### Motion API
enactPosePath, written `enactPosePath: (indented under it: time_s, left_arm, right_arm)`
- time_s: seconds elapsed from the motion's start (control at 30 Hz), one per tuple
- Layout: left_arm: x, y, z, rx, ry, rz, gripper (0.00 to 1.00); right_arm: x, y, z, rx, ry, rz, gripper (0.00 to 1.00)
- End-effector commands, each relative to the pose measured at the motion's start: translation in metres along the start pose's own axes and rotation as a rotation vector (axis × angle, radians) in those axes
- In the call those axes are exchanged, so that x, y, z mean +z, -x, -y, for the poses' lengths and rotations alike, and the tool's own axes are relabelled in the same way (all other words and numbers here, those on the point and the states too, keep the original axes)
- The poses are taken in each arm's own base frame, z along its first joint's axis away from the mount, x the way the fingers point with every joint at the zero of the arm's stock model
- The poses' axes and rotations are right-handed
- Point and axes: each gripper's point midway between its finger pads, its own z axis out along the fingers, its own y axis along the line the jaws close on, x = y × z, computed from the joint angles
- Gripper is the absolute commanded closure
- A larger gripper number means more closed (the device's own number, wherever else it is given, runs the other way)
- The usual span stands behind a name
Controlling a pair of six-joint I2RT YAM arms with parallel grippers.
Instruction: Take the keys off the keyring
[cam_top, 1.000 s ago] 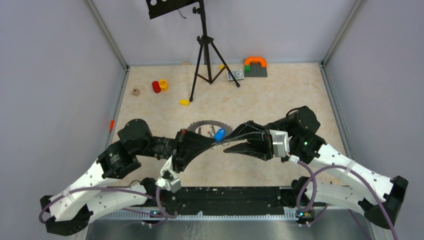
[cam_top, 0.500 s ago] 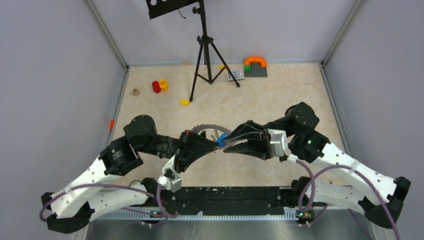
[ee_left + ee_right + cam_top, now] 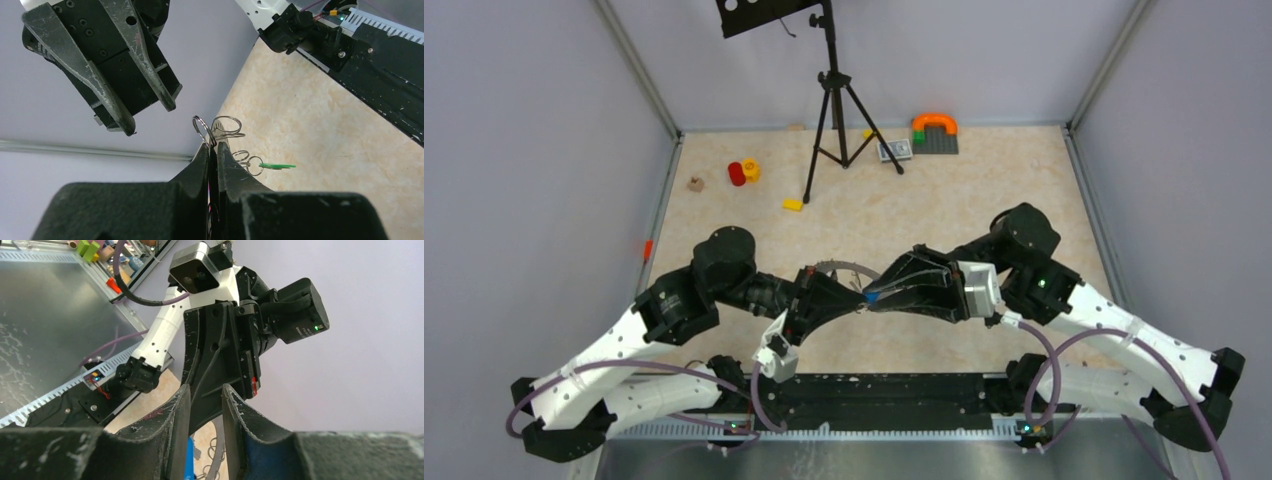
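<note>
desk: where's the keyring from your seat?

op: i've got the keyring pinched in the left gripper, fingers pressed tight on its rim. on my left wrist view it's edge-on, its flat face in line with the slot between the fingers, poking out just past the left gripper's tips. it's held up off the table.

desk: and the keys?

op: small wire rings bunch right beside the left gripper's tips. the green-tagged key hangs off them, long axis running sideways, tag end pointing away from the left gripper. the blue-tagged key sits just beyond the left gripper's tips; i can't make out which way it points.

desk: right side?

op: the right gripper faces the left gripper nose to nose, very near. its jaws stand a narrow gap apart, and i see nothing clamped between them.
</note>
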Motion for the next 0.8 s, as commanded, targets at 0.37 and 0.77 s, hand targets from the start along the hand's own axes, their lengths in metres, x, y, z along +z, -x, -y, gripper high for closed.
enactPosePath:
  time_s: [0.37,0.77]
  left_arm:
    - [-0.006,0.02,-0.022,0.085,0.045,0.042,1.0]
    - [-0.007,0.02,-0.023,0.084,0.048,0.035,1.0]
  right_arm:
    - [0.009,0.006,-0.008,0.008,0.067,0.016,0.69]
    - [0.009,0.002,-0.008,0.002,0.072,0.002,1.0]
